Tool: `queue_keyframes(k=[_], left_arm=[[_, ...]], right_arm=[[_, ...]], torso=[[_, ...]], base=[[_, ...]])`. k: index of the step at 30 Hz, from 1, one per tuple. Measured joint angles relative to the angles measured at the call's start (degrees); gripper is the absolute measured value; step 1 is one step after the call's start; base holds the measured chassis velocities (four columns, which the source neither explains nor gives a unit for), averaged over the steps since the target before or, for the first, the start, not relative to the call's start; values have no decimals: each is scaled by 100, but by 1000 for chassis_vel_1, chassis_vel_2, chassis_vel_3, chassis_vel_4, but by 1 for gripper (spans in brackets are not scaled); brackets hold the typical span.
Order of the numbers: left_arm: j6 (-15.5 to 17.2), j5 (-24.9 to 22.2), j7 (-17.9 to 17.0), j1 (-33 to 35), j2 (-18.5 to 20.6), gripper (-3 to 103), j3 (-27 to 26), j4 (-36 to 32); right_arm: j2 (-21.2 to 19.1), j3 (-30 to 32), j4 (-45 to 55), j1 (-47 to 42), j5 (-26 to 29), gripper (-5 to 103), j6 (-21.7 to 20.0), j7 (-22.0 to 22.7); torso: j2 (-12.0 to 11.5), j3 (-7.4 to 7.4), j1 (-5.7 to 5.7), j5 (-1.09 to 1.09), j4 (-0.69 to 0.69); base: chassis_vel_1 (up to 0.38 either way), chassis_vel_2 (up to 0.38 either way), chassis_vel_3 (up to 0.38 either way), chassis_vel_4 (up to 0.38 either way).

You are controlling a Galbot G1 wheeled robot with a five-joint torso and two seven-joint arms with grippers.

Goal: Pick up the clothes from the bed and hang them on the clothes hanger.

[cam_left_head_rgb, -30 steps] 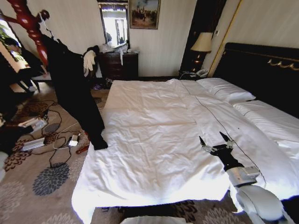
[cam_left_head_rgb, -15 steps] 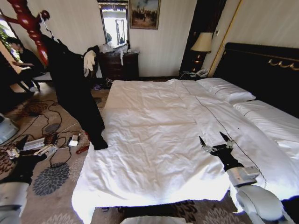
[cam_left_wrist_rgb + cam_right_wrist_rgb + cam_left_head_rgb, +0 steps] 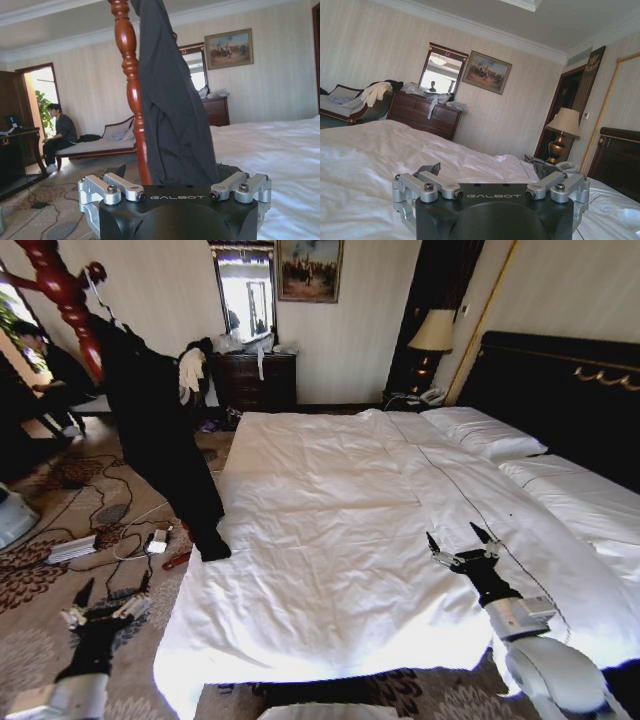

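Clothes (image 3: 160, 440) hang on your clothes hanger (image 3: 62, 290), off the bed's (image 3: 330, 530) far-left corner; hanger top cut off. Left hand (image 3: 108, 600) spread above floor; right hand (image 3: 462, 543) spread over bed's near-right edge.

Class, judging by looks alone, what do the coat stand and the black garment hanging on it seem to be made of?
The clothes hanger looks like turned wood with a glossy reddish-brown varnish, since highlights run down its pole. The clothes look like soft, matte dark fabric, draping in loose folds; which fibre is unclear.
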Motion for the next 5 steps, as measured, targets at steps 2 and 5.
queue_keyframes(k=[2, 5], left_arm=[[-169, 151, 14, 28, -142, 100, 217, 148], [-301, 166, 15, 47, -177, 100, 311, 322]], right_arm=[[0, 0, 0, 0, 0, 100, 0, 0], [0, 0, 0, 0, 0, 100, 0, 0]], torso=[[0, 0, 0, 1, -1], [0, 0, 0, 1, 0]], base=[[0, 0, 0, 0], [0, 0, 0, 0]])
